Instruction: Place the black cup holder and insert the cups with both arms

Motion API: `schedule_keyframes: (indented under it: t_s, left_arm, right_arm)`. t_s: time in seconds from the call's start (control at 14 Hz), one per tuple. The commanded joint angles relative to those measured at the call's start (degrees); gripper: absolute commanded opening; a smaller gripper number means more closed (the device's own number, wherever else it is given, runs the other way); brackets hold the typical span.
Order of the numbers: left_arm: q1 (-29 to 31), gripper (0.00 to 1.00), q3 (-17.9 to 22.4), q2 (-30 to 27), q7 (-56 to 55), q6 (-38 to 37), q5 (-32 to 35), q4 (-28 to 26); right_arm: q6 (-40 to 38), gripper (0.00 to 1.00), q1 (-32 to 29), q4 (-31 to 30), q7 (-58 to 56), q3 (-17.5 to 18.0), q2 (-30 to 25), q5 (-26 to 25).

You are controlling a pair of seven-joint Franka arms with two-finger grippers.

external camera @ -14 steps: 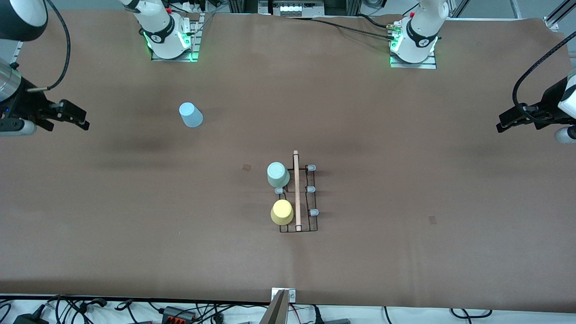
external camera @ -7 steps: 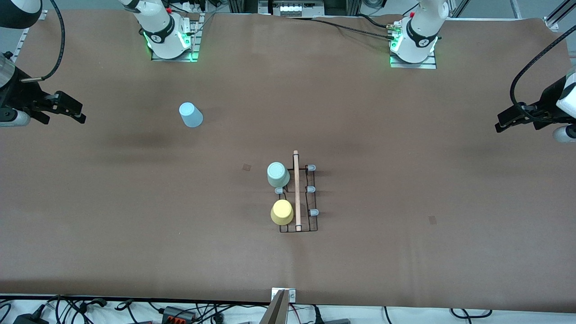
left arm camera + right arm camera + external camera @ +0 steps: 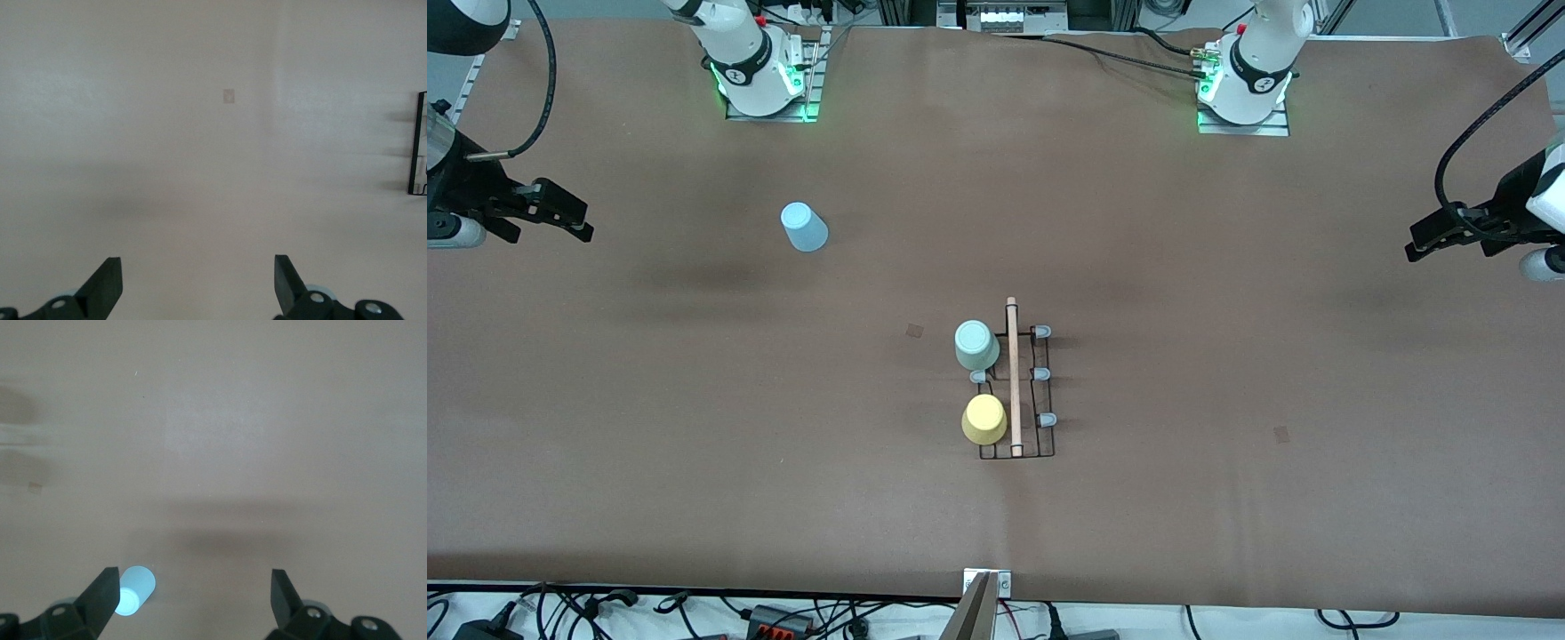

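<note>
The black cup holder (image 3: 1017,444) stands mid-table with its wooden rod handle (image 3: 1013,378) on top. A mint-green cup (image 3: 976,345) and a yellow cup (image 3: 984,420) sit upside down on its pegs on the side toward the right arm's end. Several grey-blue pegs (image 3: 1040,373) are bare. A light blue cup (image 3: 804,227) stands upside down on the table, farther from the front camera; it also shows in the right wrist view (image 3: 135,590). My right gripper (image 3: 574,224) is open and empty over the right arm's end of the table. My left gripper (image 3: 1427,242) is open and empty over the left arm's end.
The brown table cover (image 3: 1227,498) spans the view. The holder's edge (image 3: 419,143) shows in the left wrist view. Small tape marks (image 3: 914,331) lie on the cover. Cables run along the table's near edge.
My right gripper has drawn back a little toward the right arm's end of the table and away from the front camera. The left arm, cups and holder have barely moved.
</note>
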Motion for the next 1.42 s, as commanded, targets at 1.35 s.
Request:
schedule_keyframes:
  t_s: [1.35]
  left_arm:
    - [0.5,1.00,0.0,1.0,1.0,-0.8,-0.7,1.1]
  right_arm:
    - [-4.5,1.00,-2.1,0.3,1.4,2.1,-0.5,-0.7]
